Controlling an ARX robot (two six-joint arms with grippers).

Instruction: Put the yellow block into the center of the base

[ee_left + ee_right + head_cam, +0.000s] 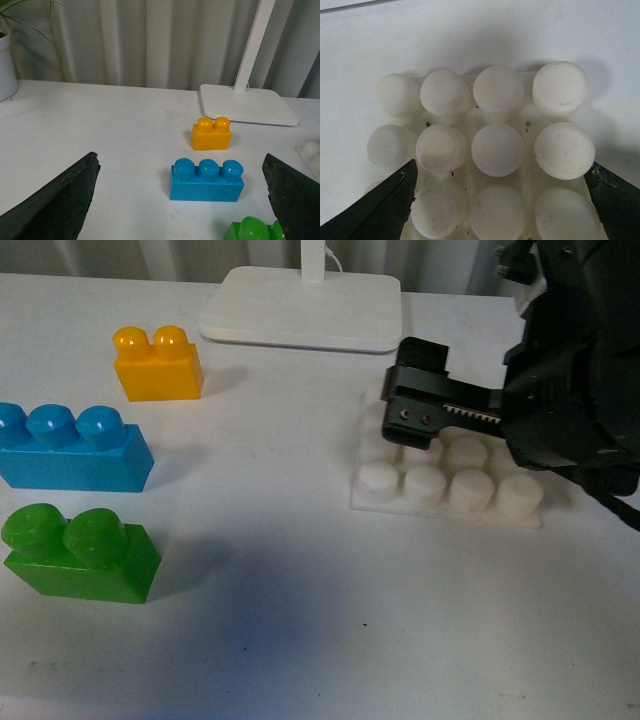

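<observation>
Upper left of the front view, yellow block (158,365) sits free: likely light, rigid, slick; pinch its flat sides. Both left gripper (180,162) and right gripper (501,170) gape empty.

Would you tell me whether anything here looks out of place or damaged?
Nothing much: the yellow block, blue brick and green brick stand upright, and the base lies flat, with only tiny dark specks on it.

The right tool (418,392) and left tool (175,205) both gape wide, holding nothing.
</observation>
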